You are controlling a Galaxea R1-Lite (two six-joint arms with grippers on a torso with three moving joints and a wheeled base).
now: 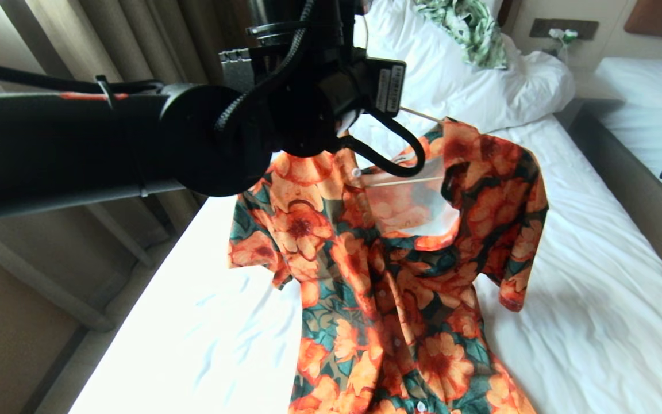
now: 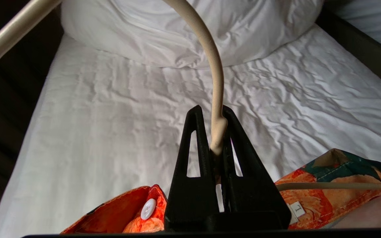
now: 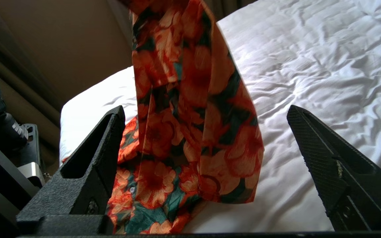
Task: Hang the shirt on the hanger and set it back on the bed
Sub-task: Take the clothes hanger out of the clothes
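The orange-flowered shirt (image 1: 388, 276) hangs by its shoulders on the cream hanger (image 1: 405, 181), its collar raised above the bed (image 1: 595, 299) and its lower part lying on the sheet. My left gripper (image 2: 212, 110) is shut on the hanger (image 2: 215, 82) at the base of its curved hook, with the shirt's collar (image 2: 326, 201) just below the fingers. In the head view the left arm (image 1: 210, 138) hides that grip. My right gripper (image 3: 206, 110) stands wide open low beside the bed (image 3: 309, 66). A sleeve of the shirt (image 3: 190, 109) hangs in front of its gap, ungripped.
A bunched white duvet (image 1: 480, 69) with a green-and-white leaf-print garment (image 1: 472, 29) lies at the head of the bed. A dark bed frame (image 1: 624, 172) separates it from a second white bed (image 1: 647, 103) on the right. Curtains (image 1: 135, 40) and floor (image 1: 20, 322) lie to the left.
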